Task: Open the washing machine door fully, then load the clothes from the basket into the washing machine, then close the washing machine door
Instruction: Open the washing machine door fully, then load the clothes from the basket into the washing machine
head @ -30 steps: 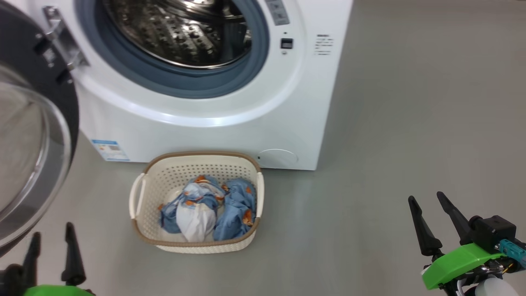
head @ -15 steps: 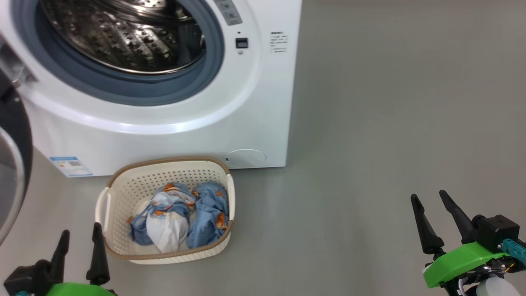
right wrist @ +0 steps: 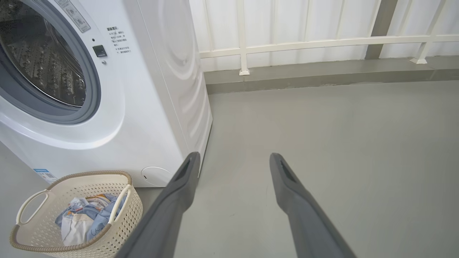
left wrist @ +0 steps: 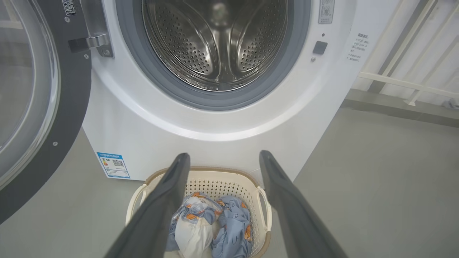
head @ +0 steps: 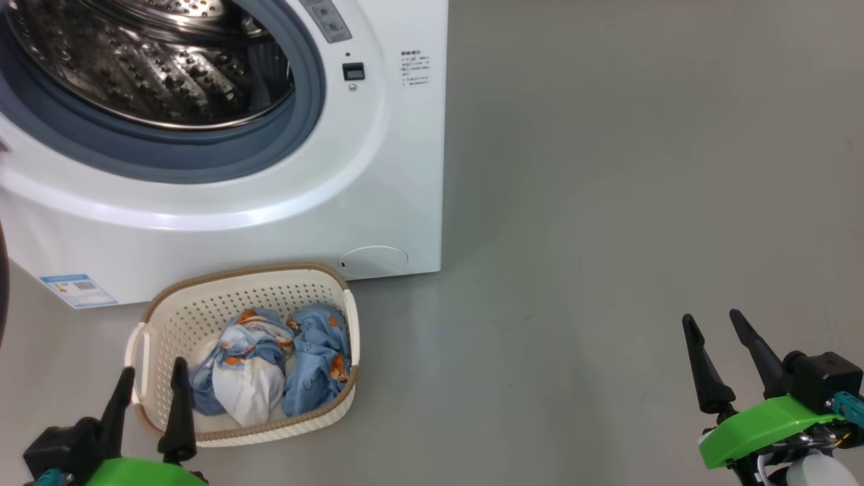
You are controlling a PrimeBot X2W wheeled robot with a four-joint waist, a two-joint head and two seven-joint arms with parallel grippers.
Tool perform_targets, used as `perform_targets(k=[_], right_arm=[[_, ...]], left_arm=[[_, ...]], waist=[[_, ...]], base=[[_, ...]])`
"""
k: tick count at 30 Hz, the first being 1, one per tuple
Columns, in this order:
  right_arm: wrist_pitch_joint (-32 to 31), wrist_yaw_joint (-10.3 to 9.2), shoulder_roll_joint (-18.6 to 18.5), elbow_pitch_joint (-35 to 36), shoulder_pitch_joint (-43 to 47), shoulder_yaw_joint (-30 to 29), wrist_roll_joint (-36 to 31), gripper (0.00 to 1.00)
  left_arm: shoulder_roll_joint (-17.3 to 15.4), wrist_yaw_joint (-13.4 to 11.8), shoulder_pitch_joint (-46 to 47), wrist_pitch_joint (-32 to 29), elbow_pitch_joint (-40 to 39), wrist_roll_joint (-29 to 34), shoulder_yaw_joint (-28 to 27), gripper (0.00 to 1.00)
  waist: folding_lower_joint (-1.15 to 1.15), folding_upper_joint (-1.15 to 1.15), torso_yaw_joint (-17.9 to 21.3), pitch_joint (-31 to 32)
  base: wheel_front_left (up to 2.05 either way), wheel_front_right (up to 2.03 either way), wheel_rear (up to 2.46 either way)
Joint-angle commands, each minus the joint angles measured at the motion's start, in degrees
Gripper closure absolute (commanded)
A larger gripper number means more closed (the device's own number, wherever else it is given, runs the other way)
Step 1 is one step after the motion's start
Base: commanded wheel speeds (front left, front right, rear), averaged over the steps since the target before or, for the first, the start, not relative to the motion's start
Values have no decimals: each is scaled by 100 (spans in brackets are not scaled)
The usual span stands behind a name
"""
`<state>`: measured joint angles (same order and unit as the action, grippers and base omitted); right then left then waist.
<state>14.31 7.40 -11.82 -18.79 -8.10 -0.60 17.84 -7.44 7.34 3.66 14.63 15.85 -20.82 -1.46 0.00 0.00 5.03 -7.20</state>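
Note:
The white washing machine (head: 378,169) stands with its steel drum (head: 148,61) exposed. Its black-rimmed glass door (left wrist: 32,93) is swung wide to the left in the left wrist view. On the floor in front sits the cream basket (head: 169,317) holding light-blue and white clothes (head: 270,368). My left gripper (head: 152,374) hovers open at the basket's near left corner, its fingers empty; the left wrist view looks over the basket (left wrist: 222,179) and the clothes (left wrist: 211,229). My right gripper (head: 715,337) is open and empty over bare floor, far to the right.
Grey floor (head: 607,202) spreads to the right of the machine. A white railing and wall (right wrist: 304,39) run behind it, above a low kerb. A blue label (head: 77,290) marks the machine's lower left front.
The head camera has turned right, so machine and basket slide left in view and the door leaves the frame. Both grippers stay open and empty.

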Motion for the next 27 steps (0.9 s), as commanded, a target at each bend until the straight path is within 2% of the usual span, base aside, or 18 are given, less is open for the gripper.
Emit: perform_targets(k=[1, 14, 27], right_arm=[[69, 9, -42, 152, 19, 95, 12, 0], [69, 9, -17, 161, 27, 85, -4, 0], [69, 9, -23, 173, -25, 157, 24, 0]], left_arm=[[-171, 14, 129, 37, -186, -57, -159, 0], [-298, 14, 129, 37, -129, -241, -66, 0], [-398, 14, 213, 37, -125, -214, 146, 0]], waist=[[0, 0, 12, -3], [0, 0, -49, -7], [0, 0, -65, -82]], base=[[0, 0, 0], [4, -16, 12], [69, -188, 119]])
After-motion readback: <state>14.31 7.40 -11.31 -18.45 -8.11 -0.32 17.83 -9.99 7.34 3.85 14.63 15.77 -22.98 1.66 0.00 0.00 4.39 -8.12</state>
